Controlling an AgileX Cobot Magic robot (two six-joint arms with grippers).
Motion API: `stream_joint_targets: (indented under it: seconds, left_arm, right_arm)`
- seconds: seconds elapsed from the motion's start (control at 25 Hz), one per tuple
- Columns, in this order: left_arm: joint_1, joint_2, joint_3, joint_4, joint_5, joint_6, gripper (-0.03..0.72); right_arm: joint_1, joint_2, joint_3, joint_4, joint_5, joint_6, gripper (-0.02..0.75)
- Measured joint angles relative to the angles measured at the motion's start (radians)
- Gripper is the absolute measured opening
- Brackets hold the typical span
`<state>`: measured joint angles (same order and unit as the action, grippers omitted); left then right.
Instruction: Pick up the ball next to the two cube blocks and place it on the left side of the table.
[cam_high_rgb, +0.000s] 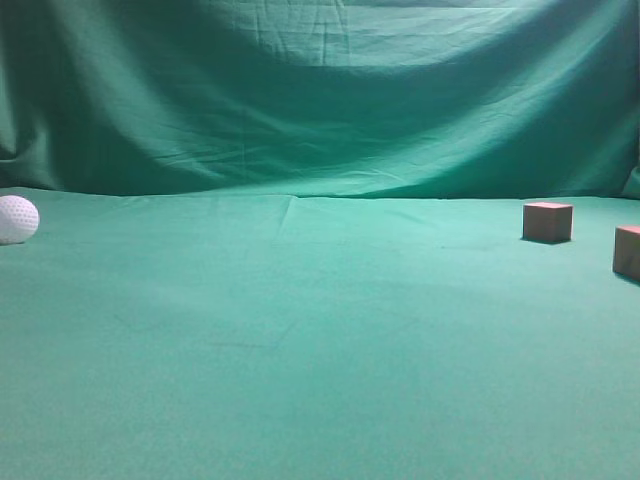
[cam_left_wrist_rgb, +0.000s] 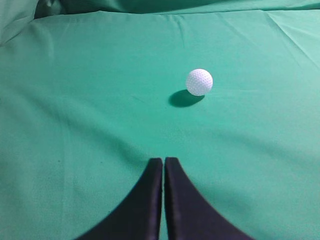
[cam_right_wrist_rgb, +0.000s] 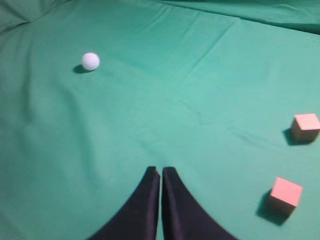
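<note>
The white dimpled ball (cam_high_rgb: 16, 219) rests on the green cloth table (cam_high_rgb: 300, 340) at the far left edge of the exterior view, far from the two reddish-brown cube blocks: one (cam_high_rgb: 547, 221) at the right, the other (cam_high_rgb: 628, 251) cut by the right edge. The ball also shows in the left wrist view (cam_left_wrist_rgb: 199, 82), ahead of my left gripper (cam_left_wrist_rgb: 163, 161), which is shut and empty. In the right wrist view the ball (cam_right_wrist_rgb: 90, 61) lies far left; the cubes (cam_right_wrist_rgb: 305, 126) (cam_right_wrist_rgb: 286, 192) lie right of my shut, empty right gripper (cam_right_wrist_rgb: 160, 170). Neither gripper shows in the exterior view.
A green cloth backdrop (cam_high_rgb: 320, 90) hangs behind the table, meeting it in a creased fold. The cloth on the table has slight creases.
</note>
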<state>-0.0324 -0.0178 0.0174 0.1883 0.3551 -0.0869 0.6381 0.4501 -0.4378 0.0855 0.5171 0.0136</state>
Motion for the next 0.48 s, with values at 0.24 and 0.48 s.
stream_joint_targets:
  seconds: [0.24,0.48]
  left_arm:
    - [0.0,0.0,0.0,0.0,0.0,0.0,0.0]
    - [0.0,0.0,0.0,0.0,0.0,0.0,0.0]
  right_arm:
    - [-0.224,-0.181,0.17,-0.05,-0.047,0.013,0.0]
    - [-0.41,-0.387,0.335,-0.076,-0.115,0.003,0.0]
